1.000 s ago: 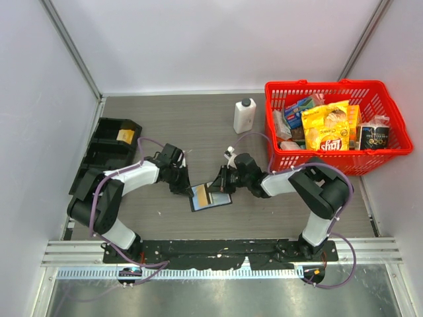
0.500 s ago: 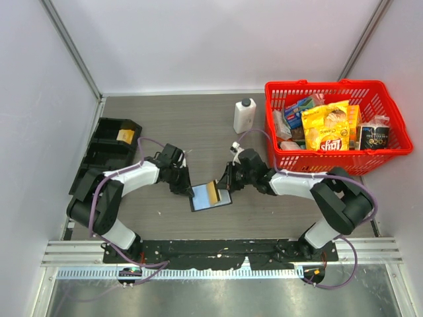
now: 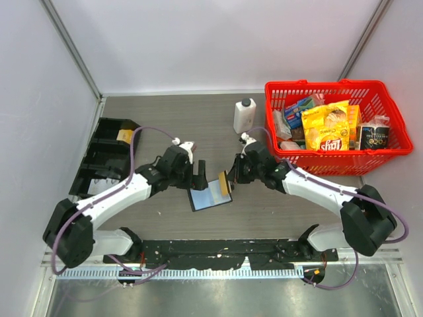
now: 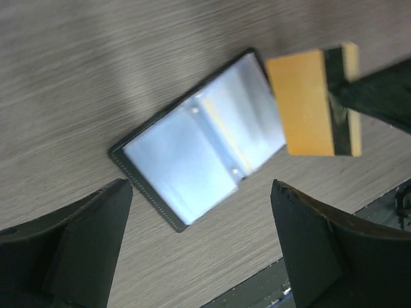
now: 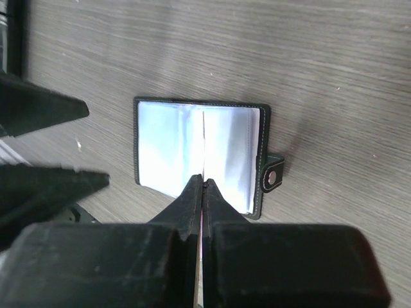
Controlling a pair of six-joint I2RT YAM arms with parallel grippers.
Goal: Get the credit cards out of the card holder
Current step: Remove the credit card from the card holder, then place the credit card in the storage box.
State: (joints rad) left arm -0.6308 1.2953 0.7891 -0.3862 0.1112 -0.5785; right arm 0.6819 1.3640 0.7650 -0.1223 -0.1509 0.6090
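Grey wooden counter [image 3: 165, 132]: beside the black leather card holder [image 3: 206, 198], my right tool [image 3: 229, 181] pinches a thin, probably slick orange card [image 3: 225, 187] edgewise; left tool [image 3: 198, 173] agape.

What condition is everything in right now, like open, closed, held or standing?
Wallet: open, lying flat.
Orange card: out of the wallet, pinched by right gripper.
Right gripper: shut on the orange card.
Left gripper: open, above the wallet, holding nothing.
Bottle: upright, cap on.
Basket: upright, full of groceries.
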